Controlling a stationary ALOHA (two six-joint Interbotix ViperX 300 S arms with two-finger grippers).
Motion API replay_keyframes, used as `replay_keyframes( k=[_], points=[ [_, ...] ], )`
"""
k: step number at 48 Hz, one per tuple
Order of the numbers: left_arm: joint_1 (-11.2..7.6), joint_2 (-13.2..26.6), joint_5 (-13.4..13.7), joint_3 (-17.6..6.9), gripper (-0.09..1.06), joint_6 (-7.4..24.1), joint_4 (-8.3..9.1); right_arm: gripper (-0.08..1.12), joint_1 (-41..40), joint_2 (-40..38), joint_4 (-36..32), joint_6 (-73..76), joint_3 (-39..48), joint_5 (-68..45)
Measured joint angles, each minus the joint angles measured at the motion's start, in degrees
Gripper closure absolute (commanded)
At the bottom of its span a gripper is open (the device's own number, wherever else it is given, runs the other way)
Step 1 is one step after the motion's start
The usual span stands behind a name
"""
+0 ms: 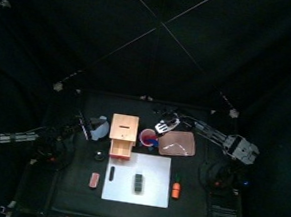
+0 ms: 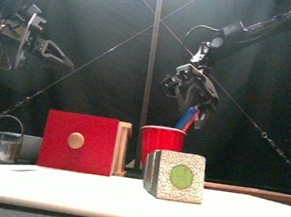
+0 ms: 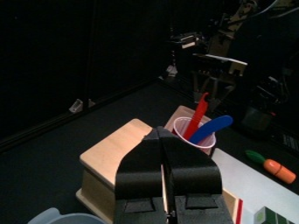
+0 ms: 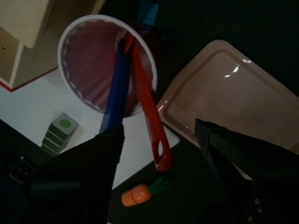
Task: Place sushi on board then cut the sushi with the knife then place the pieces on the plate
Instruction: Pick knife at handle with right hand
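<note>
A dark green sushi roll [image 1: 140, 183] [image 2: 176, 175] lies on the white cutting board [image 1: 153, 170]. Behind it stands the red cup [image 1: 152, 137] [image 2: 163, 141] [image 4: 100, 57], holding a red knife [image 4: 146, 96] [image 3: 200, 109] and a blue knife [image 4: 117, 87] [image 3: 214, 129]. My right gripper [image 4: 163, 150] [image 2: 192, 86] hangs open just above the cup, over the knife handles, holding nothing. The pink plate [image 1: 179, 143] [image 4: 233, 87] lies right of the cup. My left gripper [image 3: 167, 179] [image 2: 24, 29] is shut and empty, raised at the left near the wooden box.
The wooden box [image 1: 123, 136] with its red drawer front [image 2: 79, 142] stands left of the cup. A metal pail [image 2: 4, 147] sits at the far left. A toy carrot [image 1: 177, 190] [image 4: 146, 191] lies right of the board, a small red toy [image 1: 95, 179] left of it.
</note>
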Motion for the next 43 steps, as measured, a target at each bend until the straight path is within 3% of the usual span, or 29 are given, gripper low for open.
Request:
replay_keyframes(
  k=[7,23,43],
  points=[
    [0.00,0.09,0.00,0.18,0.87,-0.09,0.00,0.16,-0.18,0.70,0.35,-0.09,-0.79,0.70],
    [0.09,0.00,0.00,0.18,0.87,0.18,0.09,0.44,-0.35,1.58,1.14,0.09,-0.88,1.76],
    [0.88,-0.09,0.00,0.35,0.87,0.09,0.62,0.63,-0.26,1.58,2.20,0.53,-1.93,2.29]
  ],
)
